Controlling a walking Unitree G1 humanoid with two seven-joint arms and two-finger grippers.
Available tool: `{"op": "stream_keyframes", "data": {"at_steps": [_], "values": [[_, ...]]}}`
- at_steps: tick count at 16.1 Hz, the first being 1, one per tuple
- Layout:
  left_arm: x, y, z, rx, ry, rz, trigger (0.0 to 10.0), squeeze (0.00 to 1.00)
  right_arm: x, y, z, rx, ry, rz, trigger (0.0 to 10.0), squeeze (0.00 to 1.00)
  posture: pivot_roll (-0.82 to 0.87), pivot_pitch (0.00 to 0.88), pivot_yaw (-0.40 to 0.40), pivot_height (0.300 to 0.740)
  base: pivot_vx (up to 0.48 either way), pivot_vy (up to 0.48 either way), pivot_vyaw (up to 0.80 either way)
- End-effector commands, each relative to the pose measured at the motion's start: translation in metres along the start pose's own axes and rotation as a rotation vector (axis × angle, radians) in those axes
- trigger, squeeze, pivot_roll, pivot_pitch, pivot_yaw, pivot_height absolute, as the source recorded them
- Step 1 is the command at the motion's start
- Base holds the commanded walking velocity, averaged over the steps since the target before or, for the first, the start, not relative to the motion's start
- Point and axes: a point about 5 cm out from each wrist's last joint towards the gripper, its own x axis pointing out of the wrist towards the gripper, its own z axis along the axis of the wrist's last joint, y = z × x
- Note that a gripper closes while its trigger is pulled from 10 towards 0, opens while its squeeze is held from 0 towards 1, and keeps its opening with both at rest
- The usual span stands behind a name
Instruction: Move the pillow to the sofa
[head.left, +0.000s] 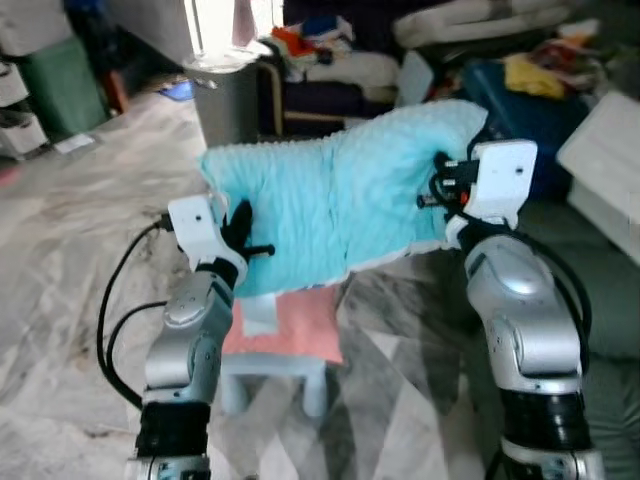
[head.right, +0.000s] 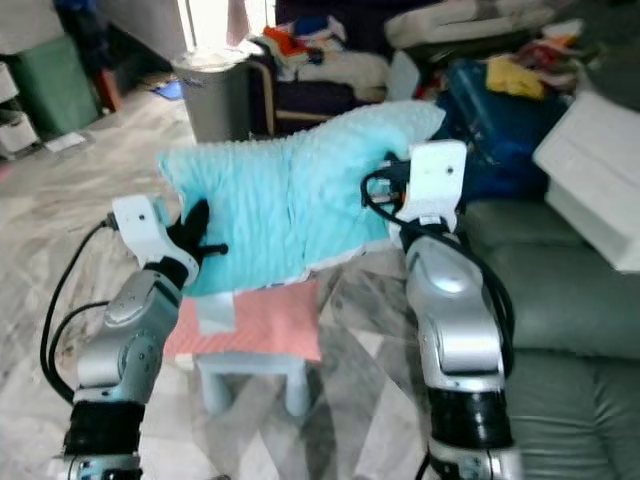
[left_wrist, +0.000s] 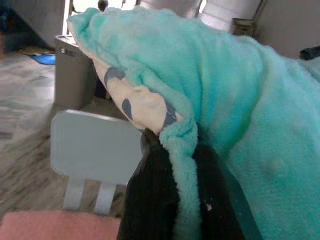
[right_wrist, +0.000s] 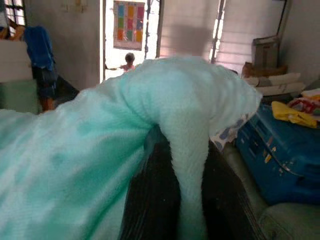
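A fluffy turquoise pillow (head.left: 330, 205) hangs in the air between my two arms, above a small chair. My left gripper (head.left: 243, 238) is shut on its left edge; in the left wrist view the black fingers (left_wrist: 155, 200) pinch a fold of the plush, with a white patterned underside (left_wrist: 135, 102) showing. On the right, my right gripper (head.left: 443, 188) is shut on the pillow's right end, and its fingers (right_wrist: 155, 195) clamp a ridge of fabric (right_wrist: 187, 150). The grey-green sofa (head.right: 560, 300) lies to my right, its seat beside my right arm.
Under the pillow stands a pale blue child's chair (head.left: 275, 375) with a pink cushion (head.left: 300, 325). A grey bin (head.left: 228, 95) stands behind. A blue suitcase (head.right: 500, 110) and a white box (head.right: 595, 165) crowd the sofa's far end. An armchair with clothes (head.left: 330, 65) is at the back.
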Motion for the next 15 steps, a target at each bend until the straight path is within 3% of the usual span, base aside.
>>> {"op": "stream_keyframes", "data": {"at_steps": [1,15], "values": [[0.0008,-0.0036,0.0034,-0.005,-0.013,-0.016,10.0,0.00,0.0007,-0.0005,0.0053,-0.001,-0.019,-0.002,10.0,0.00,-0.09,0.000,0.002,0.740,-0.352,0.000,0.00],[0.0010,-0.0040,0.0014,-0.010,0.001,-0.012,10.0,0.00,-0.0004,-0.0009,0.0023,-0.007,0.001,-0.001,10.0,0.00,-0.10,0.000,0.004,0.740,-0.343,0.000,0.00]]}}
